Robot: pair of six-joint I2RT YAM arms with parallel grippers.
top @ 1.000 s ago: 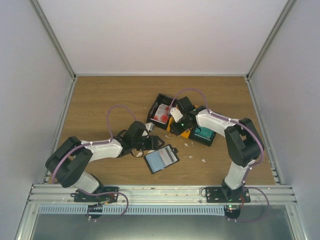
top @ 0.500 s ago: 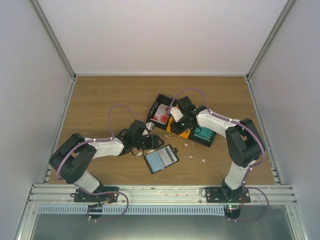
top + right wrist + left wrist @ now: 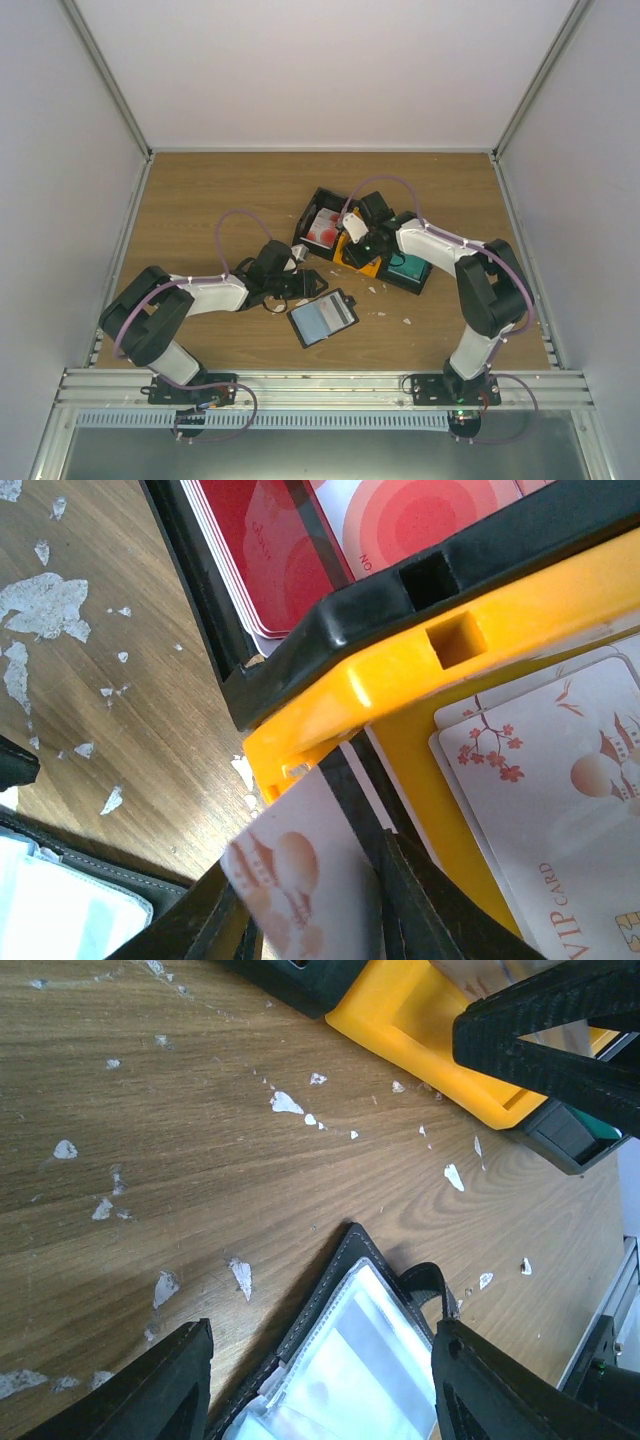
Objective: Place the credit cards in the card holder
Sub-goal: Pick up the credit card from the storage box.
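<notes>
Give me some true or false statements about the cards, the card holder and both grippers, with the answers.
1. The card holder lies open on the table. True.
2. The left gripper is clamped on a red card. False: its jaws are open and hold nothing, poised over the card holder's edge.
3. The right gripper holds a pale card. True.
4. The red-and-white cards lie in the orange bin. False: they lie in the black bin beside it.
</notes>
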